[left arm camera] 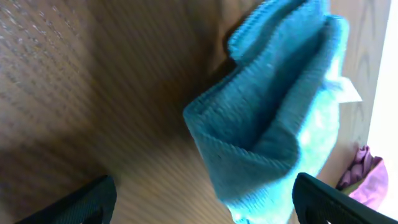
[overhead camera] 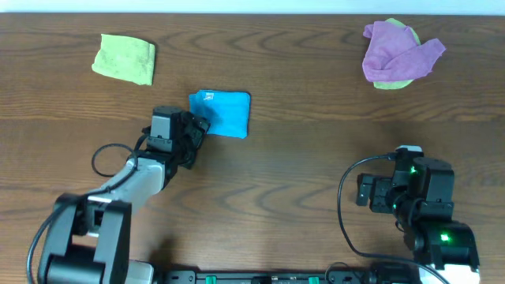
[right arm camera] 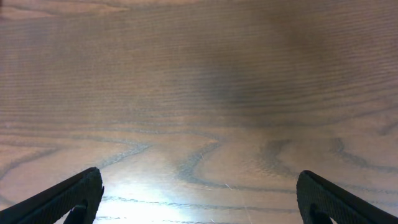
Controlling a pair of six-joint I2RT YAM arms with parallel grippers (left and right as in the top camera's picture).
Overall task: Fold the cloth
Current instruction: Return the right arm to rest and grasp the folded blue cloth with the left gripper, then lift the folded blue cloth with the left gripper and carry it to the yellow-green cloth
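A blue cloth [overhead camera: 222, 112] lies folded into a small rectangle on the wooden table, left of centre. In the left wrist view the cloth [left arm camera: 280, 118] shows its stacked folded layers and a white tag. My left gripper [overhead camera: 197, 126] is open at the cloth's near-left corner, its fingers [left arm camera: 202, 202] spread wide, with the cloth's edge between them but not gripped. My right gripper [overhead camera: 364, 193] is open and empty over bare table at the near right; its fingers [right arm camera: 199, 199] frame only wood.
A folded green cloth [overhead camera: 125, 57] lies at the far left. A crumpled purple cloth [overhead camera: 398, 49] on top of a green one lies at the far right; it also shows in the left wrist view [left arm camera: 367, 177].
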